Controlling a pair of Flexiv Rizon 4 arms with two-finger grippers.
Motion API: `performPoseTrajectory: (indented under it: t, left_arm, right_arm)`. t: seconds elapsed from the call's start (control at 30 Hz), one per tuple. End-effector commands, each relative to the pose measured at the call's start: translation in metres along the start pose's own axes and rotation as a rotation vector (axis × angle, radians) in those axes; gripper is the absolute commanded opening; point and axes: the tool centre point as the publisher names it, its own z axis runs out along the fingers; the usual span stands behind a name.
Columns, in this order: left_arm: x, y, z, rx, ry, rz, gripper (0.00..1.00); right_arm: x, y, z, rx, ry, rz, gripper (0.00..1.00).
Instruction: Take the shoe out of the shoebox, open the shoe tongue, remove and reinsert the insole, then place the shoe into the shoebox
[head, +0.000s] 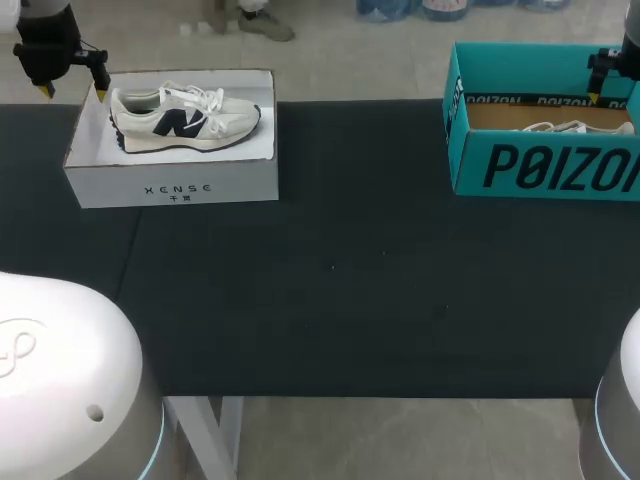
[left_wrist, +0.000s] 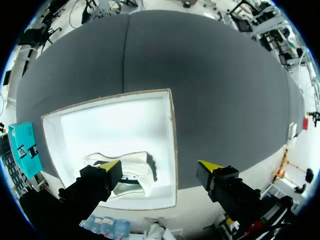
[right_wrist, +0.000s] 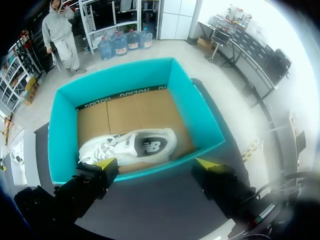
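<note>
Yellow-tipped and spread wide, the left hand hangs empty above the far left corner of the white shoebox. Its walls ring a white shoe standing on its sole, long axis left to right, toe right. The right hand, equally spread, hangs over the teal shoebox at far right. There a second shoe lies lengthwise, toe left. Dark bench separates the boxes.

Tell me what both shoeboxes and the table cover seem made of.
White shoebox: probably cardboard, matte white; its rim shows a raw brown edge. Teal shoebox: cardboard too, printed teal walls, plain brown floor. Table cover: dark, matte, perhaps fabric.
</note>
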Motion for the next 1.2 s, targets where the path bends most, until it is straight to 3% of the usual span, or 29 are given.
performPoseTrajectory:
  t: [0.03,0.77,1.2]
  left_arm:
    - [0.001,0.026,0.018,0.027,-0.006,-0.012,1.00]
    - [-0.004,0.064,0.065,0.062,-0.004,-0.090,1.00]
    - [-0.009,0.073,0.081,0.087,-0.004,-0.092,1.00]
  right_arm:
    - [0.000,-0.001,0.000,-0.002,0.000,0.000,1.00]
    - [0.000,-0.001,0.000,-0.002,0.000,0.000,1.00]
    - [0.000,-0.001,0.000,-0.002,0.000,0.000,1.00]
